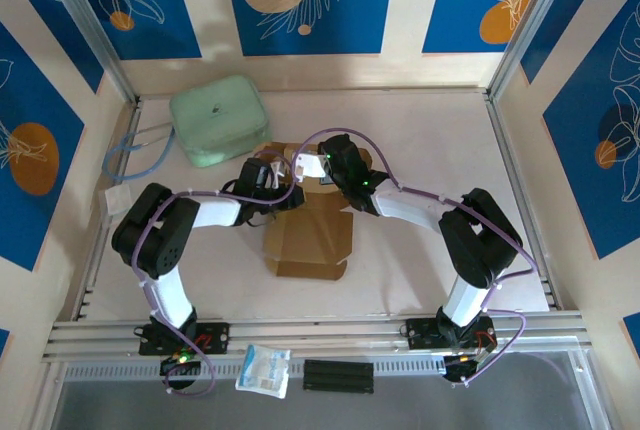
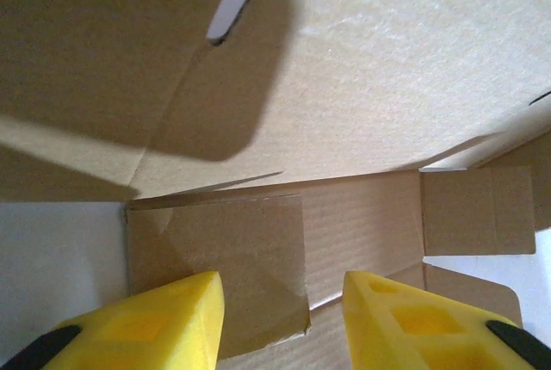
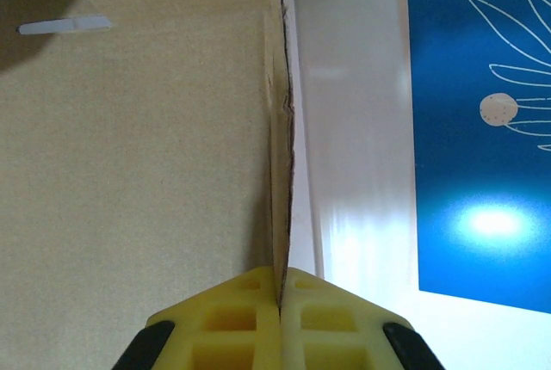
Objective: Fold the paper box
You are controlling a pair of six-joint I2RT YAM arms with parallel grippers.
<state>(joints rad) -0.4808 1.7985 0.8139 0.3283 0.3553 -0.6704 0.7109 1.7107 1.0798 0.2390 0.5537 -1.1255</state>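
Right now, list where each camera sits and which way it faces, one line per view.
Top external: above and behind the arms, looking down at the table, box and green pouch; both arms show.
Left wrist: on the left arm, looking past the open left gripper at the box's flaps.
Right wrist: on the right arm, looking along a box edge pinched by the right gripper, toward a blue wall panel.
Shared: the box in all three; the pouch in top and right wrist.
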